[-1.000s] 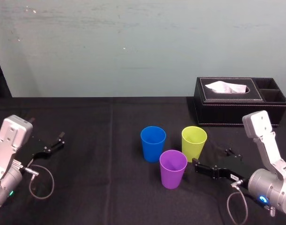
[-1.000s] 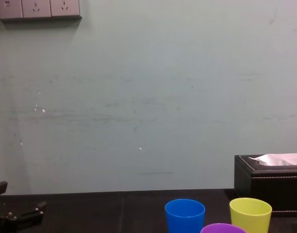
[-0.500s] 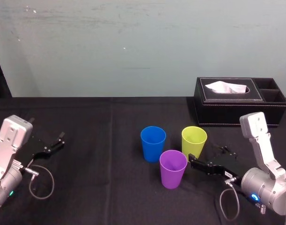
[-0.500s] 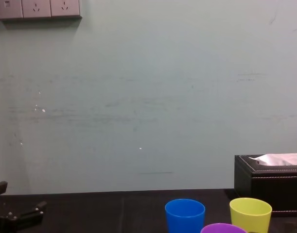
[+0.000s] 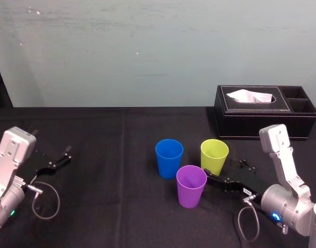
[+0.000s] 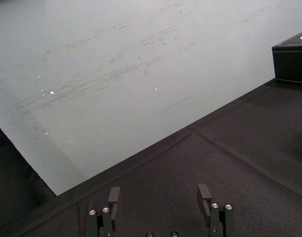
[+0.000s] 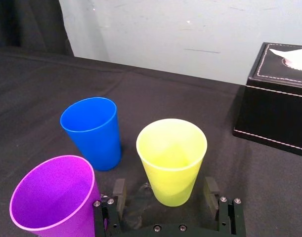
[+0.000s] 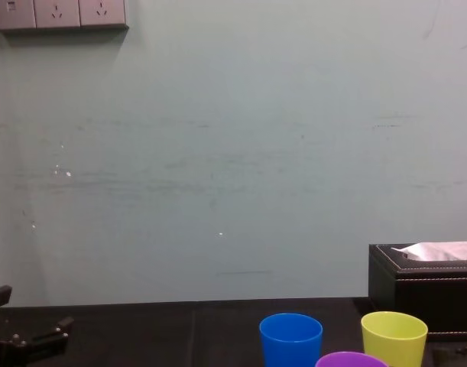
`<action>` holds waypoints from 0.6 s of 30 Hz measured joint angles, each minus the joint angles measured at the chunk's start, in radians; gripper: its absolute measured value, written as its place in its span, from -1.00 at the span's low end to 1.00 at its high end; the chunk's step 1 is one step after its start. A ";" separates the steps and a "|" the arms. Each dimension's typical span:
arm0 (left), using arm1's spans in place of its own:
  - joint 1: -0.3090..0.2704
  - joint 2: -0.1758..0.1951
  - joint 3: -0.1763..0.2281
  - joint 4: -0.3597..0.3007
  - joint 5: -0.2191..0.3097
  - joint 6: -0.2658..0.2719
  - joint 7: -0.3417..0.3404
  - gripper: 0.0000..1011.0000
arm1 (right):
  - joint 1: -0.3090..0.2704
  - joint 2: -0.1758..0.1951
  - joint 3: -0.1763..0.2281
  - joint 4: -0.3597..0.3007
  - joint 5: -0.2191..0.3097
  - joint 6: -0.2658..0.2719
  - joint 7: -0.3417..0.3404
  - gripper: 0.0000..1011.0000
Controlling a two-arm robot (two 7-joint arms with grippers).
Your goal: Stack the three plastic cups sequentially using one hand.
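Three plastic cups stand upright in a tight cluster on the black cloth: blue point(image 5: 169, 157) at the left, yellow-green point(image 5: 214, 156) at the right, purple point(image 5: 191, 186) nearest me. My right gripper point(image 5: 223, 171) is low on the table and open. In the right wrist view its fingers point(image 7: 119, 190) stand on either side of the yellow-green cup point(image 7: 172, 160) near its base, apart from its wall. The purple cup point(image 7: 54, 200) is close beside one finger, and the blue cup point(image 7: 93, 131) stands farther off. My left gripper point(image 5: 55, 161) rests open at the far left.
A black tissue box point(image 5: 264, 111) with a white tissue stands at the back right, behind the right arm. A loose cable point(image 5: 46, 199) loops beside the left arm. The pale wall runs along the table's far edge.
My right gripper has slid forward and to the left, bringing its open fingers around the lower part of the yellow-green cup. The cups and the left arm have not moved.
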 joint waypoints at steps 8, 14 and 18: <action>0.000 0.000 0.000 0.000 0.000 0.000 0.000 0.98 | 0.014 -0.026 -0.003 0.021 -0.034 0.002 0.000 0.98; 0.000 0.000 0.000 0.000 0.000 0.000 0.000 0.98 | 0.019 -0.047 -0.003 0.040 -0.059 0.002 -0.005 0.98; 0.000 0.000 0.000 0.000 0.000 0.000 0.000 0.98 | 0.021 -0.060 0.000 0.050 -0.072 -0.001 -0.010 0.98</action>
